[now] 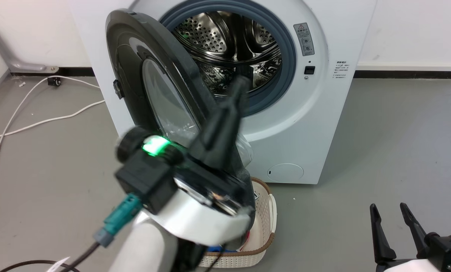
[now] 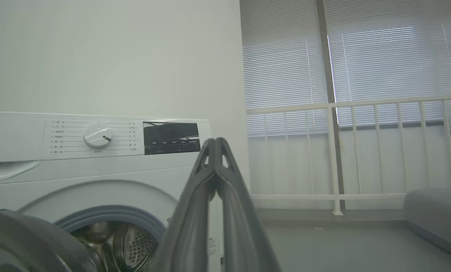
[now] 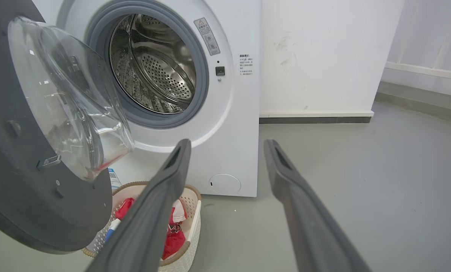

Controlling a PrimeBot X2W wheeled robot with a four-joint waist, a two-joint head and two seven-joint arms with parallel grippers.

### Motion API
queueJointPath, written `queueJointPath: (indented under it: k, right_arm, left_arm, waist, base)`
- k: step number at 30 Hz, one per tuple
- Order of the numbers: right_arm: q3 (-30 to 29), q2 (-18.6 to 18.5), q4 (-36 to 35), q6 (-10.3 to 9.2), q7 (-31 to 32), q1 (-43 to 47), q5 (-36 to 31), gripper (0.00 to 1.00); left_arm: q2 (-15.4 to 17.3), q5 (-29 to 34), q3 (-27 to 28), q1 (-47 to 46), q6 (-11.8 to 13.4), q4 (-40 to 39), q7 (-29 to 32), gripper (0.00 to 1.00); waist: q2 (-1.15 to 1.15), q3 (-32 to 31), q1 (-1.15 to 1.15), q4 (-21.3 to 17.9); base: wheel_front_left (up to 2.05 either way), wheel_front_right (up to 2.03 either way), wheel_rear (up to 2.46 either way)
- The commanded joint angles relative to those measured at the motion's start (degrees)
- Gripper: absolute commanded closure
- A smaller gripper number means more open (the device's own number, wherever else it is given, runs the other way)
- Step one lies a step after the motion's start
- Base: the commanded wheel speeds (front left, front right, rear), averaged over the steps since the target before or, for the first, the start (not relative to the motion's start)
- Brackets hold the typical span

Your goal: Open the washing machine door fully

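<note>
The white front-loading washing machine body (image 1: 323, 113) stands against the far wall, and its perforated steel drum (image 1: 229, 41) shines inside a grey rubber ring. High on its front there is a white round dial (image 2: 97, 135) and, right of it, a dark display panel (image 2: 171, 138). Just near the machine, on the grey floor (image 1: 380, 143), stands a white perforated plastic basket with a brown rim (image 3: 193, 223), holding red and white clothes (image 3: 174, 238). Thin white cables (image 1: 40, 121) lie on the floor at the left.
</note>
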Motion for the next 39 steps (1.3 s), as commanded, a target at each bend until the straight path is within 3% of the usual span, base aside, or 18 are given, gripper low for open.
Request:
queueJointPath:
  k: [1, 7, 17, 21, 31, 39]
  right_arm:
    - [0.07, 0.25, 0.17, -0.01, 0.02, 0.55, -0.19, 0.0]
    - [0.1, 0.28, 0.52, -0.01, -0.09, 0.71, 0.12, 0.0]
    - [0.54, 0.3, 0.63, -0.01, 0.56, -0.55, -0.46, 0.0]
    - [0.5, 0.31, 0.73, -0.01, 0.73, -0.8, -0.52, 0.0]
    - [0.71, 0.33, 0.85, -0.01, 0.91, -1.29, -0.02, 0.0]
    - [0.75, 0.32, 1.09, -0.01, 1.16, -1.29, 0.14, 0.0]
  left_arm:
    - [0.01, -1.53, -1.99, 1.02, -0.25, -0.8, 1.34, 1.0]
    - [0.03, -5.72, -11.98, 4.7, -1.27, -0.91, 8.38, 1.0]
    - [1.3, -11.43, -22.64, 11.72, -2.4, 9.28, 15.52, 1.0]
    - [1.4, -10.99, -22.42, 12.16, -1.68, 14.69, 13.93, 1.0]
    - [0.77, -8.11, -16.68, 7.23, 4.21, 27.75, 4.57, 1.0]
    - [0.35, -8.81, -15.05, 3.78, 5.88, 33.28, 0.31, 1.0]
  waist:
    - [0.0, -0.08, 0.0, -0.08]
    - [0.0, -0.11, 0.0, -0.13]
    - [0.0, 0.59, 0.0, -0.85]
    - [0.0, 0.93, 0.0, -1.34]
    - [0.0, 1.89, 0.0, -2.1]
    - [0.0, 2.35, 0.0, -2.33]
  base:
    - [0.0, 0.0, 0.0]
    - [0.0, 0.0, 0.0]
    - [0.0, 0.0, 0.0]
    - [0.0, 0.0, 0.0]
    - [0.0, 0.0, 0.0]
    - [0.0, 0.0, 0.0]
